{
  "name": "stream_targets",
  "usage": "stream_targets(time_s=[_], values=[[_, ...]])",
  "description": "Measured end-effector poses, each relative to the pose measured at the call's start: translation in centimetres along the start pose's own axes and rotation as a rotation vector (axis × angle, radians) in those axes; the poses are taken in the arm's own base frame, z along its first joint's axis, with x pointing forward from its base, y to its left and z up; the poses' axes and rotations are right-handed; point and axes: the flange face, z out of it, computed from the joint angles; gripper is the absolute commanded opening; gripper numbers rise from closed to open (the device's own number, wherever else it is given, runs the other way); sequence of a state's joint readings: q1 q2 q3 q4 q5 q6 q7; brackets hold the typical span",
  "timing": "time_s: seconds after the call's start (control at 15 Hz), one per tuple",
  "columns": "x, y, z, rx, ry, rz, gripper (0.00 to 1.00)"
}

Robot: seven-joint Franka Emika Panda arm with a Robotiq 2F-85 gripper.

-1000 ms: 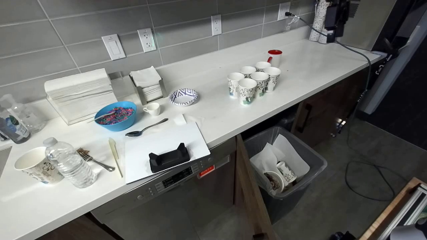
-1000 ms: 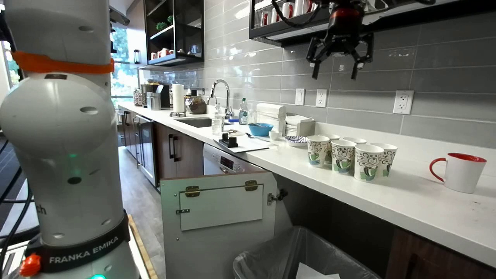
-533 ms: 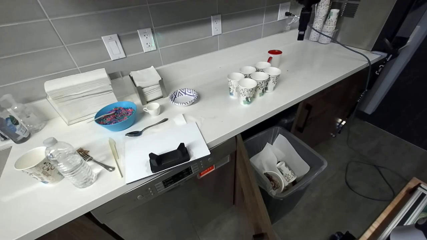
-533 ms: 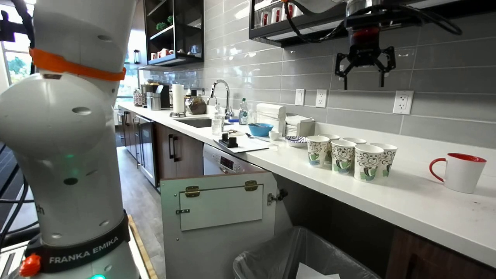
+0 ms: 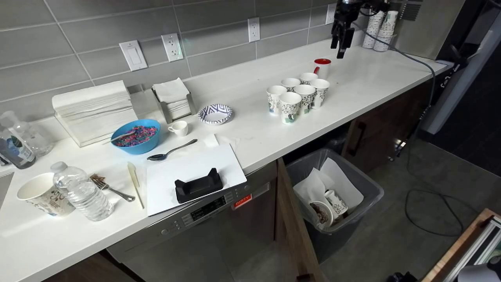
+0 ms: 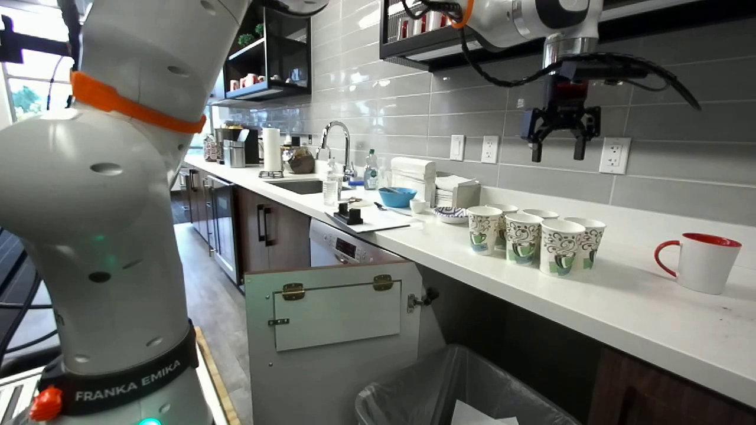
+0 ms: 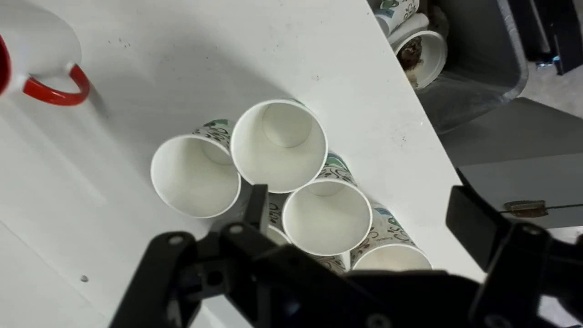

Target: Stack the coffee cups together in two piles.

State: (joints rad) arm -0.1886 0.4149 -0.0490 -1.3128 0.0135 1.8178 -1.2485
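Note:
Several white tapered paper coffee cups [image 5: 290,107] with dark scroll patterns and green-blue logos stand upright in a close cluster on the counter. They are separate, not nested, and show in both exterior views [image 6: 561,248]. In the wrist view the cups' open tops [image 7: 327,217] look empty; the lowest ones are partly hidden by the gripper. My gripper [image 6: 558,154] is open and empty, in the air above the counter, higher than the cups. In an exterior view the gripper [image 5: 339,47] appears behind and above the red-lined mug. In the wrist view its fingers [image 7: 364,216] are wide apart.
A white mug with red inside and handle [image 6: 706,264] stands beside the cups. A patterned bowl [image 5: 215,114], napkin holder [image 5: 174,100] and blue bowl [image 5: 137,137] lie along the counter. A trash bin [image 5: 373,192] stands below the counter edge. Tall cup stacks [image 5: 387,29] stand far back.
My gripper has come down and turned. In an exterior view it has moved left toward the mug and cups; in an exterior view it has moved right and down. The cups have not moved.

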Motion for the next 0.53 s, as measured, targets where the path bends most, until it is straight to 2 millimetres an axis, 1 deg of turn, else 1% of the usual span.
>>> stream_targets(time_s=[0.33,0.53], values=[[3.2,0.7,3.2,0.106,-0.083,-0.224,1.00],[4.2,1.4,4.7,0.133,-0.123,-0.331,1.00]])
